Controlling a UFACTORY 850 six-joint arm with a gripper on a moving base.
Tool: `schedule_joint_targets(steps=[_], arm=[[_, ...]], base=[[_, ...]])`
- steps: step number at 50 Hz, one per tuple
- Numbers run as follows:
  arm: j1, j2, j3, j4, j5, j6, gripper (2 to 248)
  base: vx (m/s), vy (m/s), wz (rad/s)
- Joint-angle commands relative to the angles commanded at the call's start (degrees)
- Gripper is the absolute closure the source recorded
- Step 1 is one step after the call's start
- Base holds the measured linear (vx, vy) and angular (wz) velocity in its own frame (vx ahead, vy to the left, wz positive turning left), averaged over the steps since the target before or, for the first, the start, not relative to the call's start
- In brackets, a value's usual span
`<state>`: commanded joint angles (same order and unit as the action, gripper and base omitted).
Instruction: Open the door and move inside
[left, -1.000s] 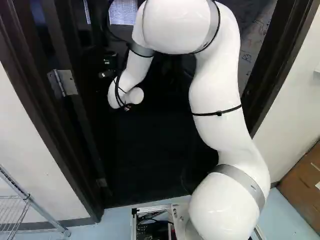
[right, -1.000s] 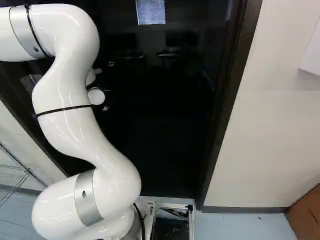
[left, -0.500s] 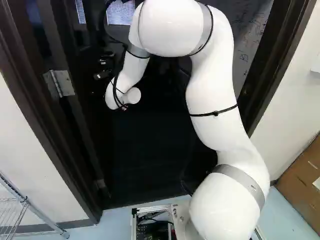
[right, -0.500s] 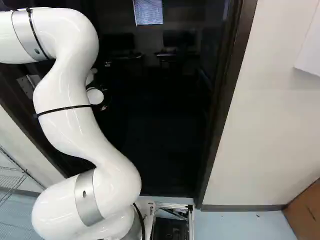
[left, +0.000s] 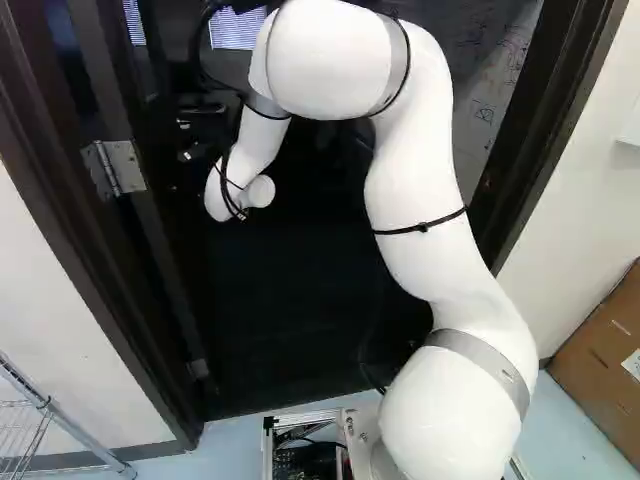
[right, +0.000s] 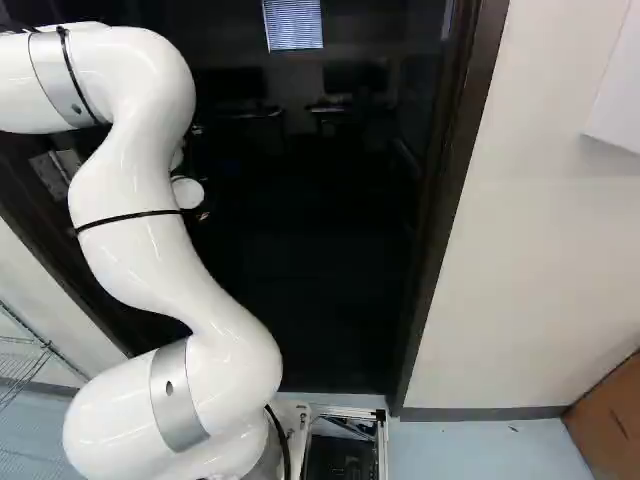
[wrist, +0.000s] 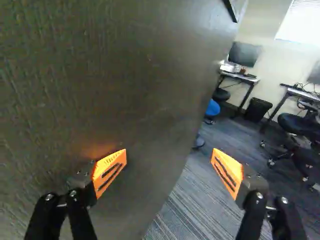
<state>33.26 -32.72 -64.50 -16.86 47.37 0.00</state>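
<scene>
Gray carpet (wrist: 185, 215) spreads through the room beyond. Gripper (wrist: 169, 155) jaws stand wide, empty; the open door (wrist: 100, 75) lies close beside one finger (wrist: 112, 162), its free edge ahead, likely guiding the next push.

Dark textured door (wrist: 115, 70), upright, standing open.

base (left: 308, 420) moved, arm (left: 420, 180) leaning slightly further left

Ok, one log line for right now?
door: open | gripper: open, beside door, holding nothing | arm: reaching through doorway | base: outside doorway
</scene>
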Motion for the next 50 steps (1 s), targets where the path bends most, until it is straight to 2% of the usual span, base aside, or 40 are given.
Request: schedule_joint_targets(steps=[14,50], arm=[[-0.58,0.79,1.05,-0.01,0.00,0.00,3],[-5.05,6.25,8.14,-0.01,0.00,0.00,3]], base=[[0.000,0.001,0.002],[0.000,0.000,0.000]])
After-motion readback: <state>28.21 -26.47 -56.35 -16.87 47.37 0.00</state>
